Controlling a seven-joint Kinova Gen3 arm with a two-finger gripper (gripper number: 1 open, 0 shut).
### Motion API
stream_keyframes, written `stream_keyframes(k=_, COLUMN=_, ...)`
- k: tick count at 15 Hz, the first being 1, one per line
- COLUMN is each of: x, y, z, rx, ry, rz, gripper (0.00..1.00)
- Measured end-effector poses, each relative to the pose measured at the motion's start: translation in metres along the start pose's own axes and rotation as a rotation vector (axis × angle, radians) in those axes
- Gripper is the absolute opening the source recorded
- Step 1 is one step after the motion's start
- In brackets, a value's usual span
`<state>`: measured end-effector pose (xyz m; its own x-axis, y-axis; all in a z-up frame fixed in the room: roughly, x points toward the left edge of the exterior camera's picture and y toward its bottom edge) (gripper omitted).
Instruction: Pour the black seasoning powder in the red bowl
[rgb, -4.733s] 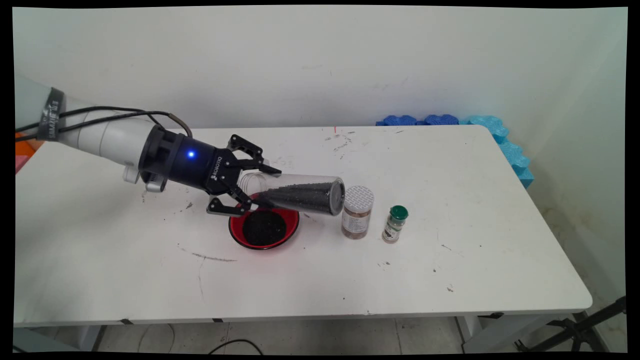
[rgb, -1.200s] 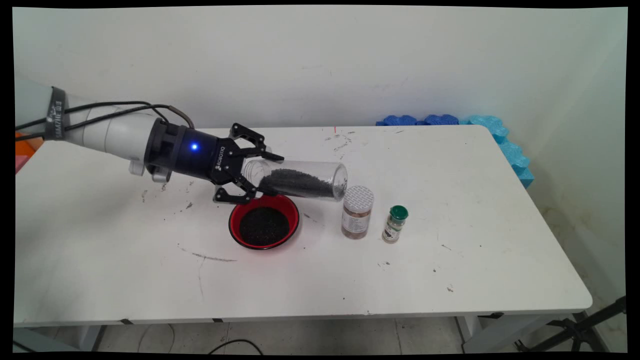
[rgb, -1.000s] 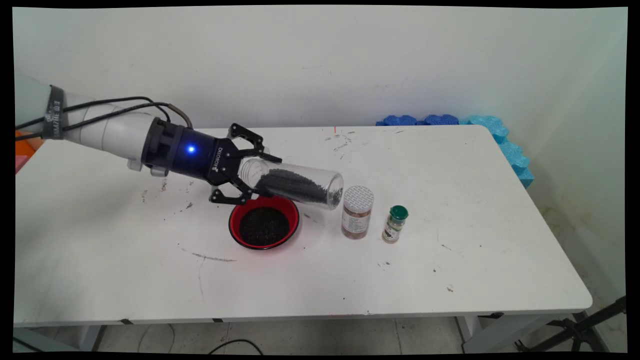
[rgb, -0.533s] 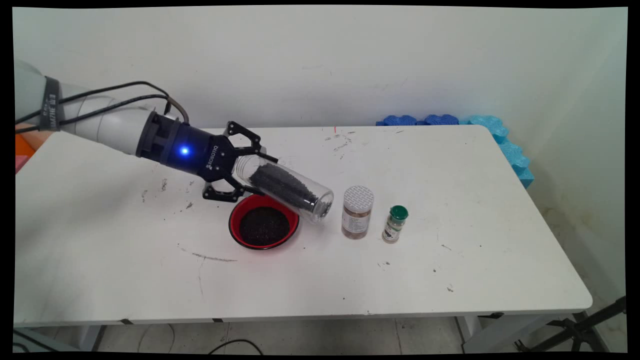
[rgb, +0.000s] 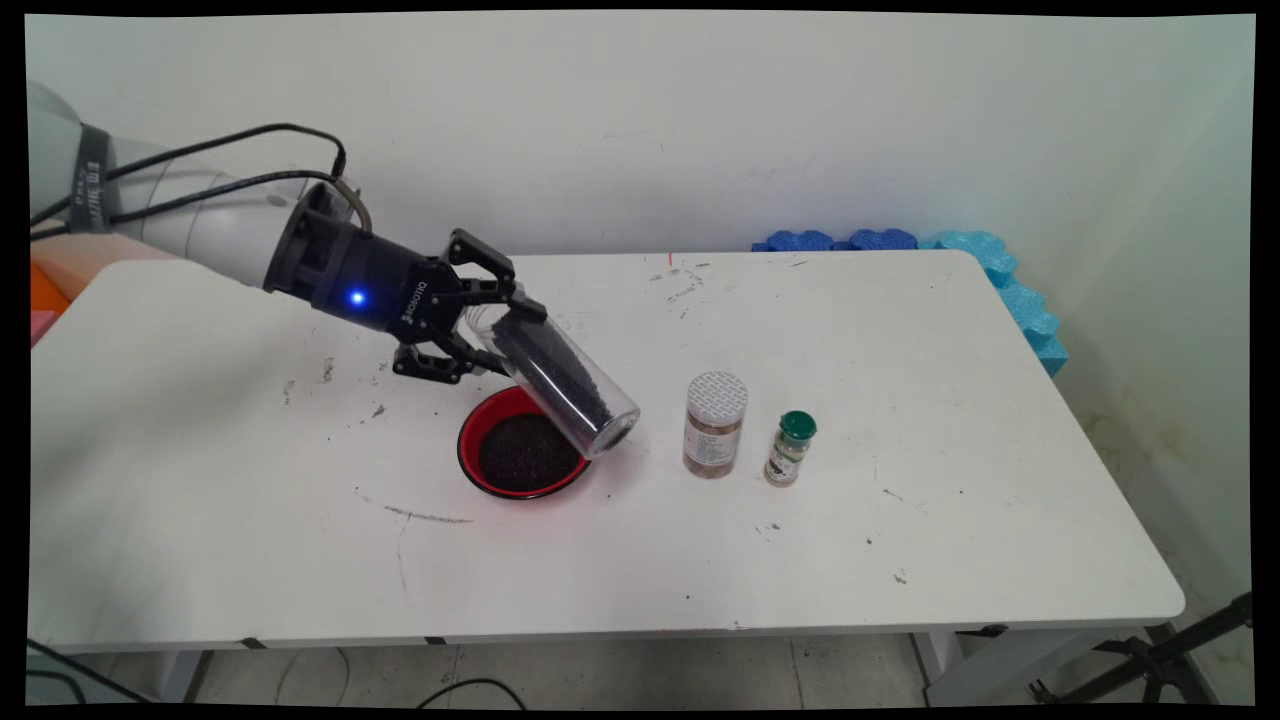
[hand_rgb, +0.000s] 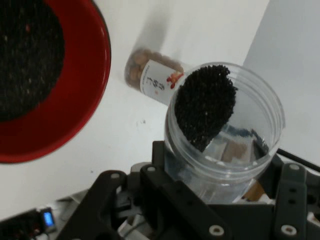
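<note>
**A:** Clear jar (rgb: 562, 378) of black grains: where is it?

**B:** In the gripper (rgb: 503, 340), off the table (rgb: 900, 400). The jaws are clamped on the jar's upper end, one finger on either side. The jar slants steeply, and its lower end hangs over the right rim of the red bowl (rgb: 468, 452). I cannot tell whether the two touch.

**A:** And the grains?

**B:** They lie along the jar's body down to its lower end. None can be seen falling. The red bowl already holds a dark bed of the same black grains.

**A:** What is the arm's pose?

**B:** It comes in from the upper left of the bowl, with black cables (rgb: 230, 185) looped over the wrist. The hand sits above and just left of the bowl.

**A:** What else is there? Count it.

**B:** One spice jar (rgb: 715, 425) with a white perforated lid and brown contents stands upright, near the bowl on its right. One small bottle with a green cap (rgb: 790, 450) stands farther right of the bowl, just beyond the spice jar. So that is one held jar, one bowl and two standing containers. Blue foam pieces (rgb: 1000, 270) line the table's far corner, well apart from the bowl. Dark specks and smears mark the tabletop left of the bowl and behind it.
</note>
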<state>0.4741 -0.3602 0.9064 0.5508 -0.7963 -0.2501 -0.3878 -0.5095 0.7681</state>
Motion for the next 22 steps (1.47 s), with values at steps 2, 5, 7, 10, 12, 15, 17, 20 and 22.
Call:
stream_keyframes(k=2, x=0.002, y=0.004, z=-0.002, rx=0.016, ry=0.009, rz=0.079, gripper=0.00)
stream_keyframes(k=5, x=0.003, y=0.011, z=-0.004, rx=0.035, ry=0.014, rz=0.218, gripper=0.00)
stream_keyframes(k=7, x=0.003, y=0.017, z=-0.005, rx=0.039, ry=0.019, rz=0.311, gripper=0.00)
stream_keyframes(k=10, x=0.000, y=0.028, z=-0.006, rx=0.040, ry=0.023, rz=0.456, gripper=0.00)
stream_keyframes(k=12, x=-0.004, y=0.035, z=-0.006, rx=0.037, ry=0.020, rz=0.547, gripper=0.00)
stream_keyframes(k=15, x=-0.009, y=0.045, z=-0.007, rx=0.031, ry=0.016, rz=0.658, gripper=0.00)
stream_keyframes(k=17, x=-0.013, y=0.051, z=-0.007, rx=0.023, ry=0.017, rz=0.726, gripper=0.00)
stream_keyframes(k=20, x=-0.019, y=0.062, z=-0.009, rx=0.005, ry=0.022, rz=0.835, gripper=0.00)
stream_keyframes(k=22, x=-0.024, y=0.068, z=-0.009, rx=-0.005, ry=0.022, rz=0.892, gripper=0.00)
